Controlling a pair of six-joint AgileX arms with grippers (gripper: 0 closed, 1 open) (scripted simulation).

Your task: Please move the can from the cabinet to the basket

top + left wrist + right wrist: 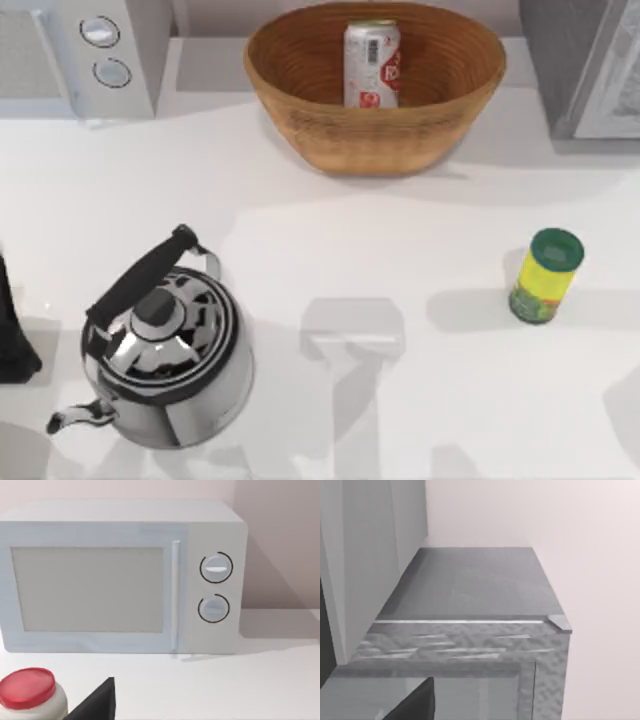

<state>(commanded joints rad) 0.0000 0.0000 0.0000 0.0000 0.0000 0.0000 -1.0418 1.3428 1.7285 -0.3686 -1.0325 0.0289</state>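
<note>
The silver-white can (371, 64) with red marks stands upright inside the brown wicker basket (300, 110) at the back middle of the table. No gripper touches it. The grey-sided cabinet (570, 60) with its white framed door stands at the back right. In the right wrist view its grey top (470, 585) lies close below, with a dark part of my right gripper (415, 705) at the picture's edge. My left arm (12, 335) stays parked at the table's left edge, and a dark part of my left gripper (97, 705) faces the microwave.
A white microwave (90, 50) with two round knobs stands at the back left. A shiny steel kettle (165, 360) with a black handle sits front left. A yellow-green jar (545, 277) with a green lid stands at the right. A red-lidded white jar (30, 695) is near my left gripper.
</note>
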